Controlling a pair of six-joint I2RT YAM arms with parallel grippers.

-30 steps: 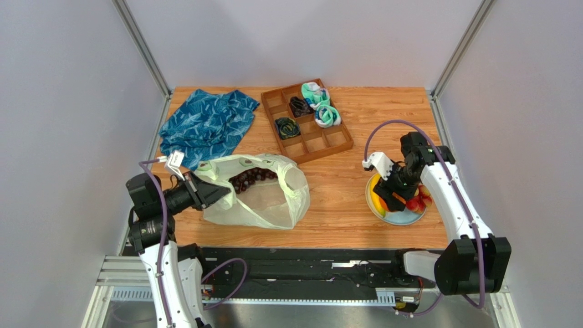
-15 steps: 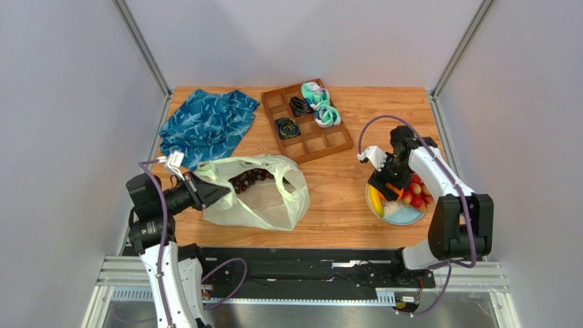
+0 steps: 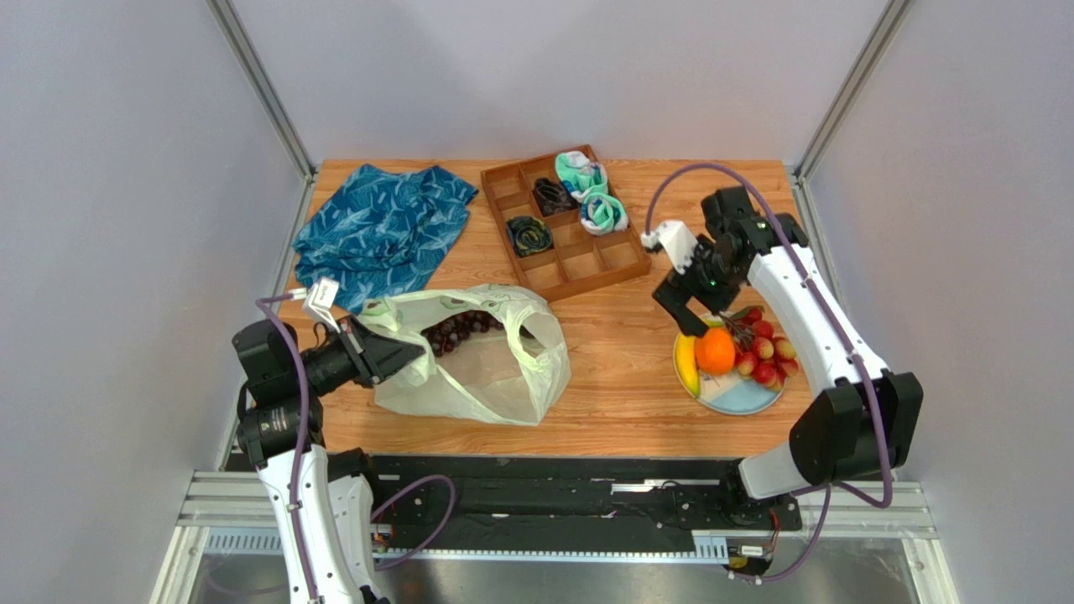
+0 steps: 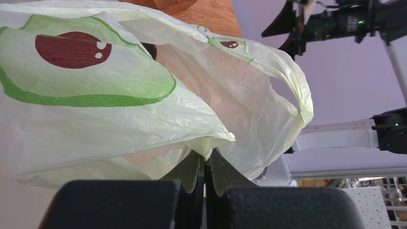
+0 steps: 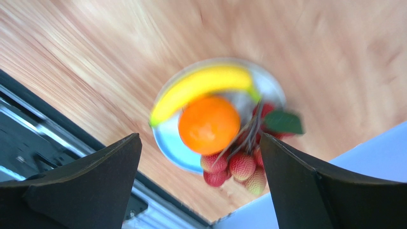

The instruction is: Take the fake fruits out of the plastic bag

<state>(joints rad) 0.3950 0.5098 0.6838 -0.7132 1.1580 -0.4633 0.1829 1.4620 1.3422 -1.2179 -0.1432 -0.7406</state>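
Observation:
The plastic bag (image 3: 485, 352) lies at the table's left, mouth open, a dark purple grape bunch (image 3: 456, 331) inside. My left gripper (image 3: 410, 359) is shut on the bag's left edge; the pinched fold shows in the left wrist view (image 4: 210, 145). A blue plate (image 3: 744, 394) at the right holds a yellow banana (image 3: 686, 364), an orange (image 3: 715, 350) and a red fruit bunch (image 3: 764, 355). My right gripper (image 3: 678, 292) is open and empty, above and behind the plate. The right wrist view shows the orange (image 5: 209, 125), banana (image 5: 200, 88) and red bunch (image 5: 239, 167) below.
A brown compartment tray (image 3: 565, 223) with teal-white socks (image 3: 593, 195) and black cords (image 3: 530, 234) stands at the back middle. A blue patterned cloth (image 3: 378, 229) lies at the back left. The table's front edge runs along a black rail (image 3: 567, 485).
My right gripper has let go of the orange on the plate, opened, and lifted up and back toward the left. The left arm and bag have not moved.

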